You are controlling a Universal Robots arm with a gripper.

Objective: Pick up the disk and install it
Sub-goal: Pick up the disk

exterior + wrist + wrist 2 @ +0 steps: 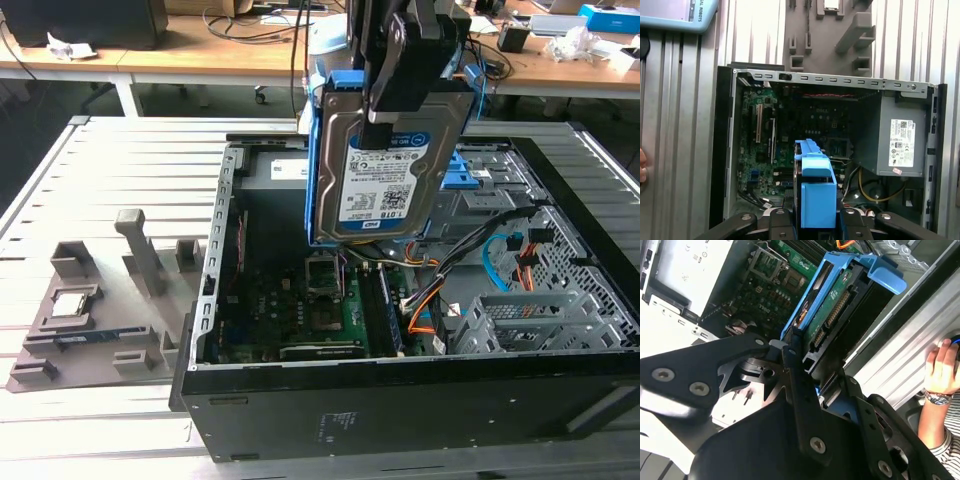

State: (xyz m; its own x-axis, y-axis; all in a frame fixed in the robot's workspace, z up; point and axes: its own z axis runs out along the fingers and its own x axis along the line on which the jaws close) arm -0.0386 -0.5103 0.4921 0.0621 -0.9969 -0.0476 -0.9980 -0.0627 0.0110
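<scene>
Under me, the ribbed metal table [110, 170] carries the open computer case [400, 415] lying on its side. Just beside it, on the exterior view's left, sits a grey parts tray [60, 350].

A row of wooden desks [200, 55] on white legs [127, 97] runs across the top of the exterior view, littered with cables [250, 20] and crumpled paper [68, 47]. Dark floor [50, 105] lies beneath them. A ribbed grey metal table [90, 180] fills the lower left, unevenly lit.

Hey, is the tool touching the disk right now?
Touching. In the exterior view the tool is clamped on the disk, pressed flat against its labelled face and holding it upright above the open case.
</scene>
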